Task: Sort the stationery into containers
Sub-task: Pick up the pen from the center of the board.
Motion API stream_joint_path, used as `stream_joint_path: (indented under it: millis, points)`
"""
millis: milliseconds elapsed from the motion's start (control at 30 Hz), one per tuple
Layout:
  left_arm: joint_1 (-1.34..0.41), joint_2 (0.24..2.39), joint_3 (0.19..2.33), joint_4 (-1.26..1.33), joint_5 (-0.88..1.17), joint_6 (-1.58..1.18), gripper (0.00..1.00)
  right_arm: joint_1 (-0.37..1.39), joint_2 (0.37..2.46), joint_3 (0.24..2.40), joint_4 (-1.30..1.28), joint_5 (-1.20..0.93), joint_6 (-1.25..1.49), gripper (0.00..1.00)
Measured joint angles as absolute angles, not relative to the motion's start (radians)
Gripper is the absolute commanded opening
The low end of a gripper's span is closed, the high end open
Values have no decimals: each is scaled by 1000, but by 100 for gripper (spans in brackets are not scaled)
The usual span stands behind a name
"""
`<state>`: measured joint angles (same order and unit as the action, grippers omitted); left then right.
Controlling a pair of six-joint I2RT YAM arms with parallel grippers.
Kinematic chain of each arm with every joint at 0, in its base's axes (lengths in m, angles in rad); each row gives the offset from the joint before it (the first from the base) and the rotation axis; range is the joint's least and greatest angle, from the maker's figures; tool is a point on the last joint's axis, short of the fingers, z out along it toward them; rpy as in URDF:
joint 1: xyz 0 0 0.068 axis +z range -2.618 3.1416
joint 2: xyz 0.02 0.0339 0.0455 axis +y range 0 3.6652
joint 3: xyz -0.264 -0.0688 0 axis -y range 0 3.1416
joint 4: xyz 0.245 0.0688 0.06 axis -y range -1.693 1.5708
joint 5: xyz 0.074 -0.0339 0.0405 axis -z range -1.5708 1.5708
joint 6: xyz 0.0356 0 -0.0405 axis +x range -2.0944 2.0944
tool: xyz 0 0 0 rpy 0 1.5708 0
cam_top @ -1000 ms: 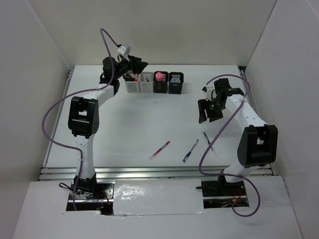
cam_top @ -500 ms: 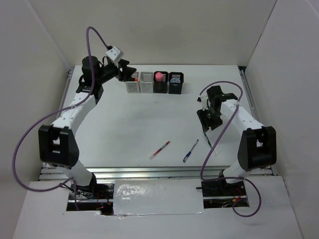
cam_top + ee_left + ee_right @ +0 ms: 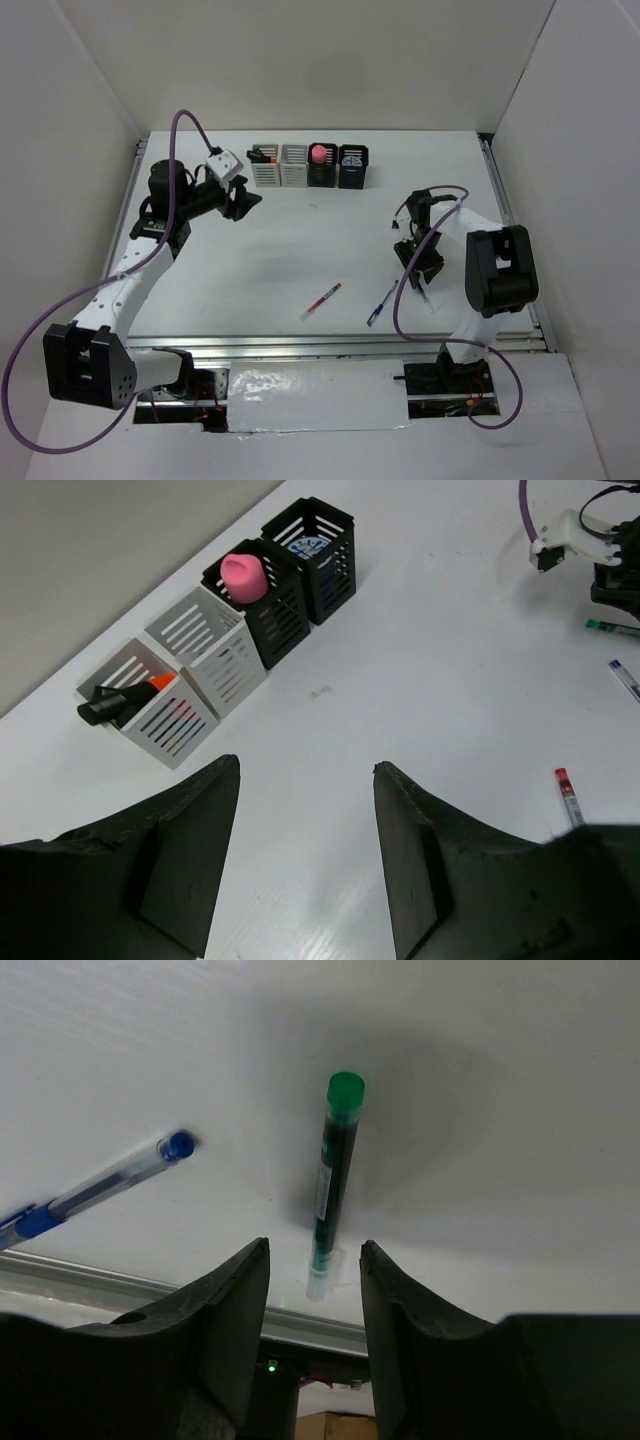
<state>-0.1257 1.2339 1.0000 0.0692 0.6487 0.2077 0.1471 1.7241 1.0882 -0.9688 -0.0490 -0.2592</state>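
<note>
Fingers, right: the right fingers [image 3: 225, 1310] stand moderately apart and grip nothing. They hang low over the surface [image 3: 300, 240], flanking the near end of the green-capped pen [image 3: 333, 1170] without touching it.
Fingers, left: the left fingers [image 3: 180, 860] are spread wide and empty, raised above the surface just in front of the left end of the containers [image 3: 310, 166].
Done so far: the row's leftmost grey cell holds a black highlighter [image 3: 105, 704] with an orange cap, lying tilted across its opening. The first black cell holds a pink-capped cylinder [image 3: 243, 575]. The last black cell has something blue and white inside, too small to name. The second grey cell looks empty.
Left to do: three pens lie loose, all well in front of the row. By that the sorting looks well advanced, with only the pens remaining.
Green-capped pen: well in front of the row, past its right end. Its long axis runs straight out from between the right fingers, green cap at the far end and clear end nearest them.
Red pen [image 3: 321, 301]: well in front of the row's right half, long axis slanted to the row, red end toward it.
Blue pen [image 3: 382, 303]: between the red and green-capped pens, on much the same slant.
Step in hand: probably closing on the green-capped pen.
</note>
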Motion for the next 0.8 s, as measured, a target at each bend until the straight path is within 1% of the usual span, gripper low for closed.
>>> stream_joint_path:
  millis: [200,367,400,433,467,533,633,733,800]
  points:
    - [-126,1200,981,51,663,234,68,147,1798,1088,-953,-49,-255,38]
    - [-133,1188,988,25,689,295,67,154,1811,1090,-937,-28,-245,20]
    - [-138,1189,991,13,690,318,67,158,1811,1090,-935,-21,-244,15]
    - [-146,1189,998,-6,691,345,67,162,1813,1090,-933,-14,-242,6]
    - [-156,1189,1005,-20,693,371,67,166,1814,1090,-931,-7,-242,3]
    - [-183,1190,1017,-39,698,431,67,171,1814,1092,-932,1,-238,0]
    - [-234,1190,1031,-71,715,556,68,170,1813,1109,-933,-8,-236,0]
    - [-319,1190,1034,-104,718,723,68,170,1803,1192,-961,-81,-228,0]
    - [-396,1190,1033,-128,711,858,68,170,1769,1279,-965,-175,-219,0]
